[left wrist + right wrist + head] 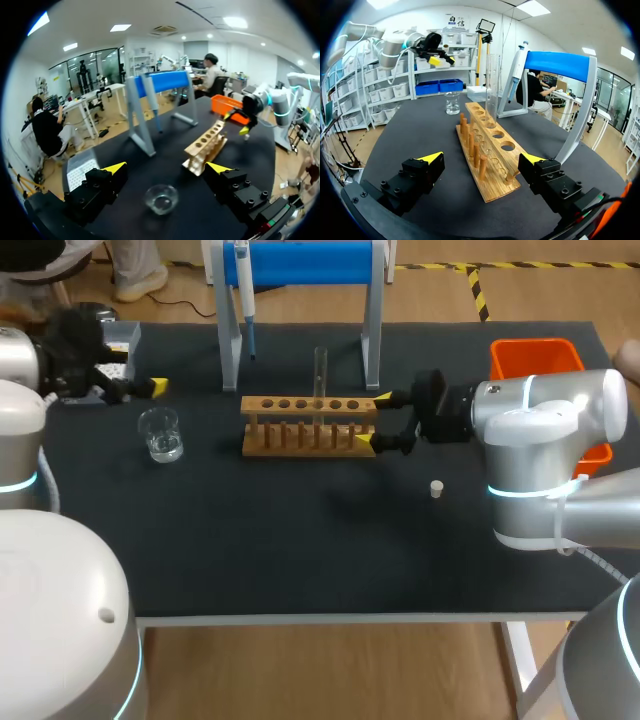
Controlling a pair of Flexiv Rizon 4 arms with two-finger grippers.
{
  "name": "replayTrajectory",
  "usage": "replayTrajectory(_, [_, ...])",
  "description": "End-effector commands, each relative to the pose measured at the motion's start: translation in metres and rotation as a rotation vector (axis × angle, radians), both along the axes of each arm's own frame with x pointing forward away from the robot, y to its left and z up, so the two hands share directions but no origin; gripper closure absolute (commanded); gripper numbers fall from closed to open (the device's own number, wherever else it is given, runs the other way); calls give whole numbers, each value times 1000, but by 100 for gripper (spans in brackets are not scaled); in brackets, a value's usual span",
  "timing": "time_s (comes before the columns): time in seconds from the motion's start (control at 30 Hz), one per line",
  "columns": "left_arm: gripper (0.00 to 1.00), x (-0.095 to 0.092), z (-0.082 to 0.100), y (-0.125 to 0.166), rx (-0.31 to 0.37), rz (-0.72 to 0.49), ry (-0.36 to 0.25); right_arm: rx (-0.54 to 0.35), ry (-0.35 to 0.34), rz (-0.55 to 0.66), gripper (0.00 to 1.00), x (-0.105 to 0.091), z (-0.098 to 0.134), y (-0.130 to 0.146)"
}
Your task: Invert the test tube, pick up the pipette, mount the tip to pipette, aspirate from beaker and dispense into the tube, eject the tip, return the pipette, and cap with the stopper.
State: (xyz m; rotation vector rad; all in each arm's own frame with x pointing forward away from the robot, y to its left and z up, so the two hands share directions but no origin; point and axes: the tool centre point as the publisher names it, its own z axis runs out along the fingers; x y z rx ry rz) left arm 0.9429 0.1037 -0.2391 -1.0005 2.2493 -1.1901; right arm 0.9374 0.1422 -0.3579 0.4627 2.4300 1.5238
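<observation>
A clear test tube (pixel 320 370) (pixel 492 90) stands upright in a hole of the wooden rack (pixel 310 425) (pixel 487 150). My right gripper (pixel 372 420) (pixel 482 159) is open at the rack's right end, with that end between its fingers and the fingers not touching it. The glass beaker (pixel 160 433) (pixel 161 198) sits left of the rack. My left gripper (pixel 150 387) (pixel 166 170) is open, just behind the beaker and holding nothing. The pipette (pixel 243 285) (pixel 154 102) (pixel 517 65) hangs on the blue-topped stand (pixel 300 260). A small white stopper (pixel 437 488) lies on the table under my right arm.
An orange bin (pixel 535 360) (pixel 227 105) stands at the back right. A tip box (pixel 120 340) (pixel 80 170) sits at the back left by my left gripper. The black tabletop (pixel 300 540) lies bare in front of the rack.
</observation>
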Motion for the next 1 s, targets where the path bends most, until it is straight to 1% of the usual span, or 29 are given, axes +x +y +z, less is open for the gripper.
replayTrajectory(0.03, [0,17,-7,18,61,89,68,1,-1,1,0,0,0,-1])
replayTrajectory(0.07, [0,21,-8,24,70,125,83,1,-1,1,0,0,0,-1])
replayTrajectory(0.27, [0,48,-19,56,115,265,120,1,-1,1,0,0,0,-1])
replayTrajectory(0.5, [0,82,-36,82,135,375,152,1,-1,1,0,0,0,-1])
replayTrajectory(0.57, [0,90,-41,87,128,384,140,1,-1,1,0,0,0,-1])
replayTrajectory(0.8, [0,116,-57,99,126,414,150,1,-1,1,0,0,0,-1])
replayTrajectory(1.0, [0,136,-73,112,129,489,169,1,-1,1,0,0,0,-1])
